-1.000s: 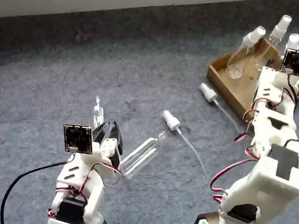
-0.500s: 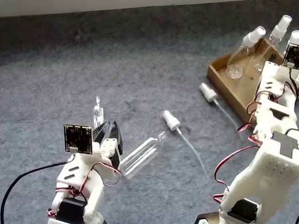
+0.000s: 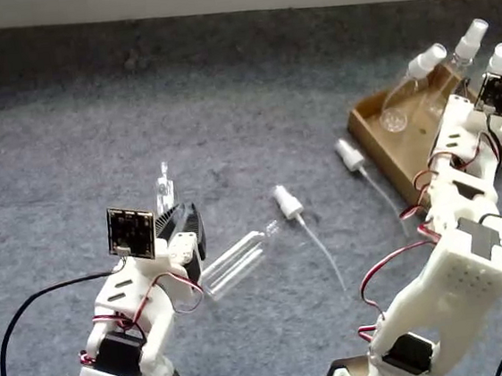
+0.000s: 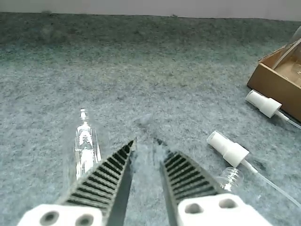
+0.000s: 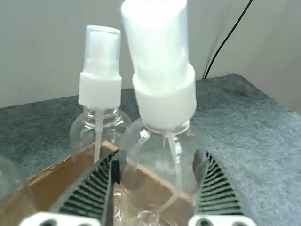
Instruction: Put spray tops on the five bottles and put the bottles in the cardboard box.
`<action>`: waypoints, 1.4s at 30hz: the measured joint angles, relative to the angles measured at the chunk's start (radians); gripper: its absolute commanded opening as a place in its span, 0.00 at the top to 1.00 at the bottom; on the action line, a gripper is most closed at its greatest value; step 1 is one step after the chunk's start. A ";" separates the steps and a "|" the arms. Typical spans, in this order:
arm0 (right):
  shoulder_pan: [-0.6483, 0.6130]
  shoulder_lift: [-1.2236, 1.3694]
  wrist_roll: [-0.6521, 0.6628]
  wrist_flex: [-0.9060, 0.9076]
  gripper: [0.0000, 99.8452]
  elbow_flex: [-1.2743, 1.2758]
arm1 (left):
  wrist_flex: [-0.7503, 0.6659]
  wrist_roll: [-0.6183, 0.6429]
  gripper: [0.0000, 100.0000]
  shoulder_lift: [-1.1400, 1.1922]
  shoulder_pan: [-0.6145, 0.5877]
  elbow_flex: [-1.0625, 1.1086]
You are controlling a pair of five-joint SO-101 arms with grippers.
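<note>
The right gripper's [image 5: 160,165] ribbed fingers [image 5: 89,193] press on both sides of a clear round bottle [image 5: 160,155] capped with a white spray top [image 5: 160,61], holding it in the cardboard box [image 5: 51,183]. The bottle's base is cut off at the picture's edge. Just behind it stands a second capped bottle [image 5: 99,127]. A sliver of a third bottle [image 5: 7,179] is cut off at the side. From above, the right arm [image 3: 461,220] covers part of the box and the right-hand bottle's lower half.

The left gripper [image 4: 146,150] hangs low over the grey carpet [image 4: 141,70], its fingers a narrow gap apart with nothing between them. An uncapped slim bottle [image 4: 85,143] lies just beside one finger. Another uncapped bottle [image 4: 230,176] is mostly hidden behind the other finger, showing its open neck. A nearer spray top [image 4: 228,148] lies beside that neck. A farther spray top [image 4: 263,102] lies just beside the box wall. Both have thin dip tubes that are hard to trace.
</note>
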 measured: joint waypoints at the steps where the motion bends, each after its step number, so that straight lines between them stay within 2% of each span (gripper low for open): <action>1: 0.000 0.000 0.000 -0.002 0.90 0.000 | 0.000 0.000 0.99 0.000 0.000 0.000; 42: -0.002 0.072 0.000 -0.029 0.89 0.017 | 0.000 0.000 0.99 0.002 0.000 0.000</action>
